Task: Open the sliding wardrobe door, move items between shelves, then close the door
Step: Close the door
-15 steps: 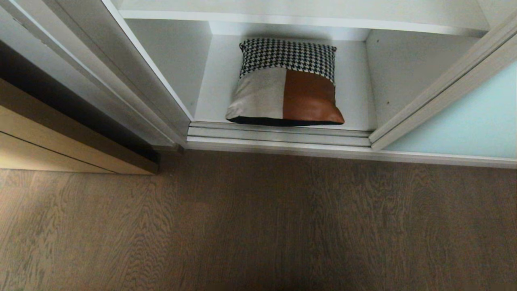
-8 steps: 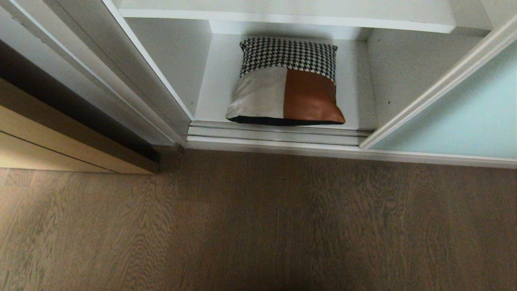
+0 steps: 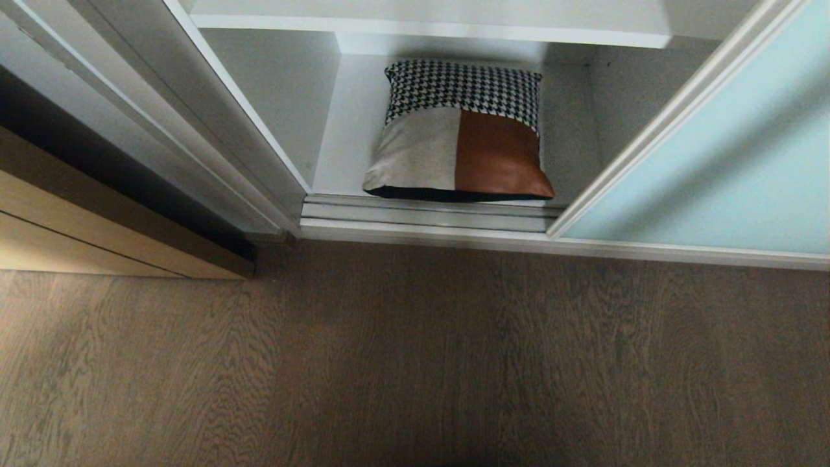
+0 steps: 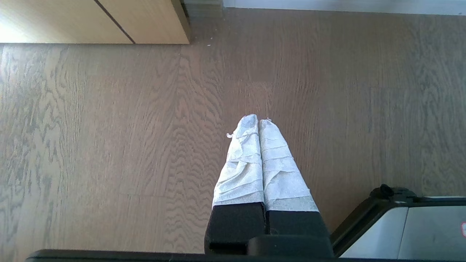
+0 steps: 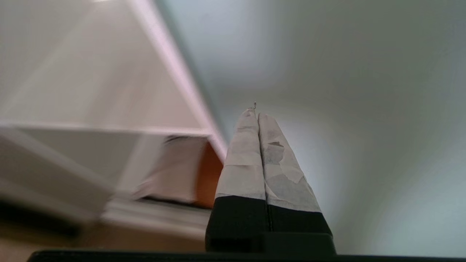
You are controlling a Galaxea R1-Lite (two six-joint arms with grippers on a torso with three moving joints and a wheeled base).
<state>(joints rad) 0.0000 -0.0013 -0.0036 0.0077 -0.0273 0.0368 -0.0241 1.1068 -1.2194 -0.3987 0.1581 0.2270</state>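
Note:
The cushion, houndstooth on top with beige and rust-brown patches, lies on the bottom white shelf of the wardrobe. The sliding wardrobe door, pale aqua glass in a white frame, stands at the right with its leading edge just beside the cushion's right corner. My right gripper is shut and empty, its tips against or close to the aqua glass, with the cushion seen past the door's edge. My left gripper is shut and empty, parked over the wooden floor. Neither arm shows in the head view.
A ridged metal floor track runs along the wardrobe's front. A tan wooden panel stands at the left. Another white shelf lies above the cushion. Wood floor spreads in front. Part of my base shows beside the left gripper.
The sliding door has moved left, covering the compartment's right wall and reaching the cushion's right corner. The cushion has not moved.

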